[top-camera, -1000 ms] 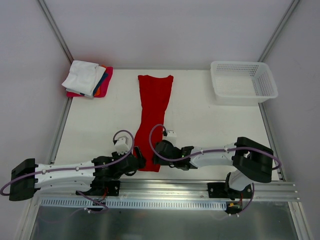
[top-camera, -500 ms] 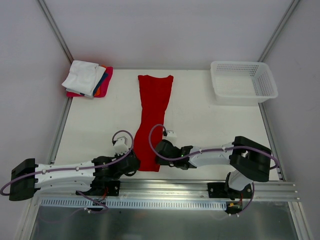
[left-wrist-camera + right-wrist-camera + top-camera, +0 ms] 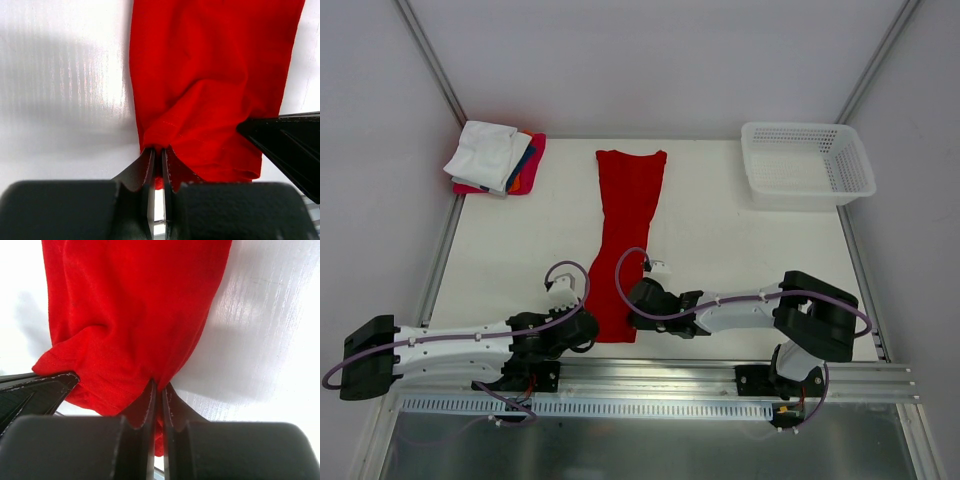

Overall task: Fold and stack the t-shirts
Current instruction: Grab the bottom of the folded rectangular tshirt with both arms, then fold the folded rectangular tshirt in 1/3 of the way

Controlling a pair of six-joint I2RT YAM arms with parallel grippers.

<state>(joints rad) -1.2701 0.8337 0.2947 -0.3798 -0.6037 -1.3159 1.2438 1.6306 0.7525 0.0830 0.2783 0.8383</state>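
Top view: the red t-shirt [image 3: 625,235], folded into a long narrow strip, runs down the middle of the white surface [image 3: 740,260] from its collar end at 12 o'clock to its hem at 6 o'clock. The hem lies just short of the aluminium rail [image 3: 720,375] along the near edge. White surface shows on both sides of the strip. The left arm [image 3: 460,345] reaches in from 8 o'clock and the right arm [image 3: 740,312] from 4 o'clock. The left jaws and the right jaws meet the hem at its 2 corners, close together.

The stack of folded shirts [image 3: 492,155], white on top, sits in the 10 o'clock corner against the side wall. The white mesh basket [image 3: 807,165] sits at 2 o'clock. Both are well apart from the strip and the arms.

Against the frame 1 second earlier, the right arm's elbow has drifted slightly toward 9 o'clock and the left wrist has drawn back a little. The collar end, stack and basket are unmoved.

Left wrist view: the left jaws are nearly closed, their fingers [image 3: 139,172] pinching a puckered hem corner at 6 o'clock. A black tip of the right jaws enters at 4 o'clock, touching the cloth.

Right wrist view: the right jaws are likewise narrow, their fingers [image 3: 143,407] clamping the other hem corner. A black tip of the left jaws shows at 8 o'clock.
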